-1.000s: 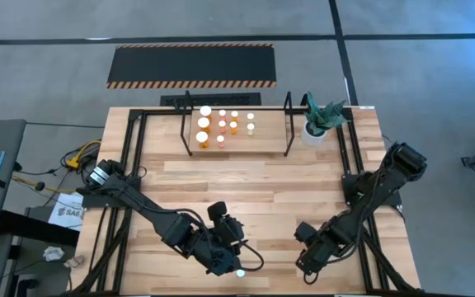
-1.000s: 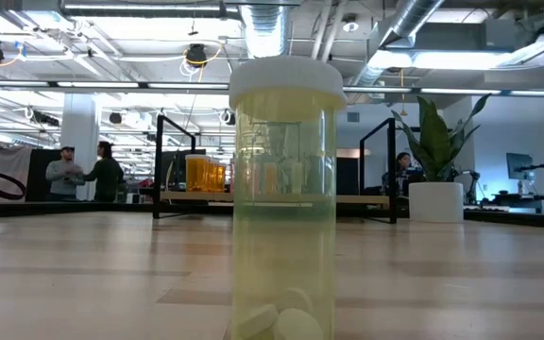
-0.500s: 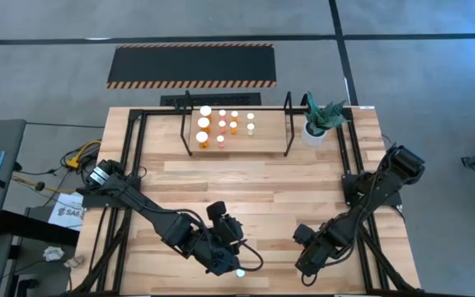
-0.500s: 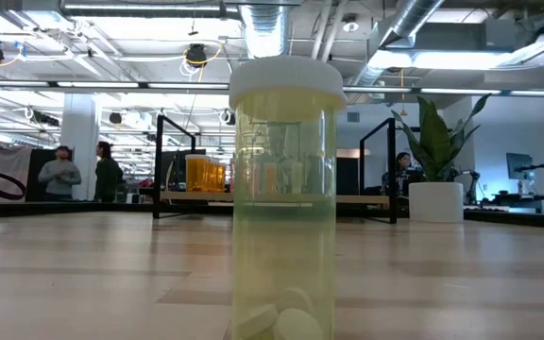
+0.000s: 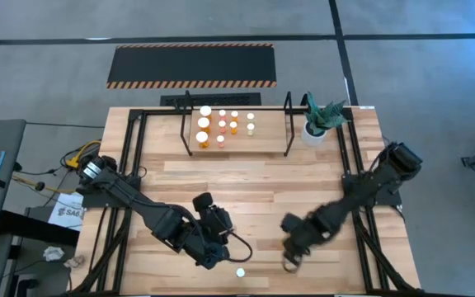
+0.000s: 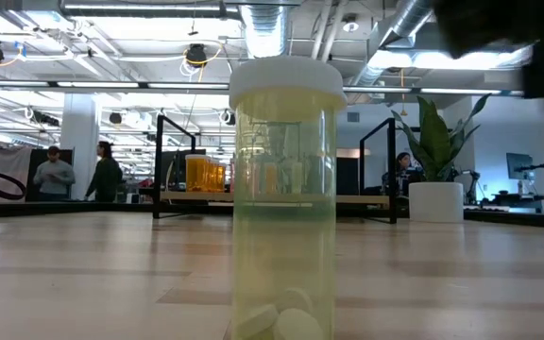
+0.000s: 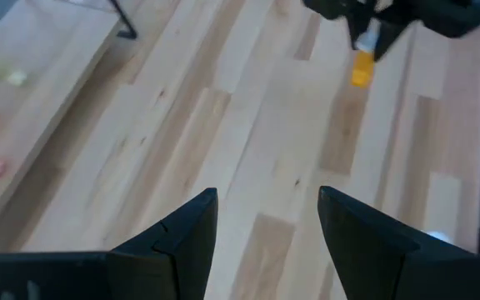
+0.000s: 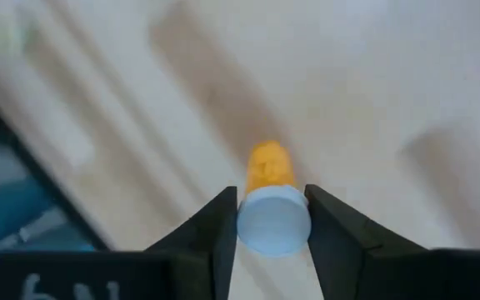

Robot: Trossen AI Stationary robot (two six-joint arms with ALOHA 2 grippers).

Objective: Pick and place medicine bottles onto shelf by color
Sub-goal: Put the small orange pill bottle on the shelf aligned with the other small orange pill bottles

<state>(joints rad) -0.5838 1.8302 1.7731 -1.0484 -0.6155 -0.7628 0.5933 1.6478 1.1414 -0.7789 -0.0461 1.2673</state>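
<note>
The right gripper [image 8: 273,218] is clamped on an orange bottle [image 8: 271,171] by its white cap, well in front of the shelf [image 5: 237,148] and off to its right. The left gripper [image 7: 267,221] stands part open and empty, also well in front of the shelf, toward its left. A pale bottle [image 6: 286,203] stands alone at the table's near edge (farthest from the shelf). More bottles [image 5: 221,126] sit on the shelf.

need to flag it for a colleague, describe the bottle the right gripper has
Start at the wooden table, near edge, right of centre, where the right gripper is shut on a small orange bottle with a white cap. Unlike the bottles on the shelf, it is held, away from the rack.
</note>
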